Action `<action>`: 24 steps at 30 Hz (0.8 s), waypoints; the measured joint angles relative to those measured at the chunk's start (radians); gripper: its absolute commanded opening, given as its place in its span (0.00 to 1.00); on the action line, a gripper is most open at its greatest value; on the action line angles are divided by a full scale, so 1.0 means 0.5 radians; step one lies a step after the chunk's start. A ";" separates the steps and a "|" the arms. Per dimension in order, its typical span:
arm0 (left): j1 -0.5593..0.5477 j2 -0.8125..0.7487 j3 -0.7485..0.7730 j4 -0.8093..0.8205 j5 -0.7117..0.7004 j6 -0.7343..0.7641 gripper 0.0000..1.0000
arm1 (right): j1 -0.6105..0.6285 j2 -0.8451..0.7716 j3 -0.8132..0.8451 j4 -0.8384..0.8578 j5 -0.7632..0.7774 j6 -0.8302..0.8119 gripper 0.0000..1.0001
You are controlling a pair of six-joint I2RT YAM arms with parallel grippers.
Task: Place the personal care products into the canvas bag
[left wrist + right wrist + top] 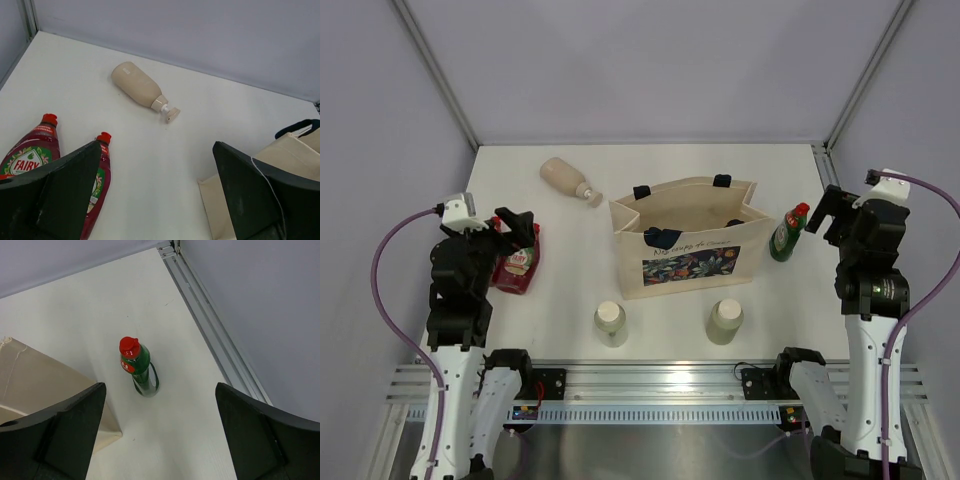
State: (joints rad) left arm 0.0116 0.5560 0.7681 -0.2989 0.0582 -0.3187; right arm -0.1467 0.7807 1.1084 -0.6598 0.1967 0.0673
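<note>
My left gripper is wide open and holds nothing. Just under it lie the two red bottles, side by side, a little apart. Farther out, the pump bottle lies on its side on the table. My right gripper is wide open too, with nothing in it. Below it the green bottle stands up, just beside the right wall of the bag.

Here is what I think could go wrong. The red bottles lie close together, so if I close on one, a finger may shove the other away. The green bottle is tall and thin, so a bump from one finger could knock it over. It is so near the bag that my finger might catch the cloth and pull the bag down, since the bag is soft. The pump bottle is round and may roll if I nudge it.

The bag stands open in the middle of the table. I see only its dark straps hanging at the mouth, and a bottle might snag on them. All four bottles are outside it. The two cylinders stand in front of it.
</note>
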 measured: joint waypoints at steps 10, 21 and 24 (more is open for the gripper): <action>0.000 0.002 -0.117 -0.047 -0.010 -0.092 0.99 | 0.005 -0.064 -0.043 -0.286 -0.877 -0.763 1.00; 0.000 0.035 -0.117 -0.046 0.091 -0.087 0.99 | -0.246 0.160 -0.217 -0.194 -1.197 -0.642 0.99; 0.000 0.033 -0.119 -0.043 0.122 -0.079 0.99 | -0.300 0.204 -0.280 -0.076 -1.182 -0.578 0.99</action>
State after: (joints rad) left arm 0.0116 0.5724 0.7086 -0.3202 0.1192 -0.3584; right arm -0.2966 0.8829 0.9684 -0.6979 -0.3943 -0.2218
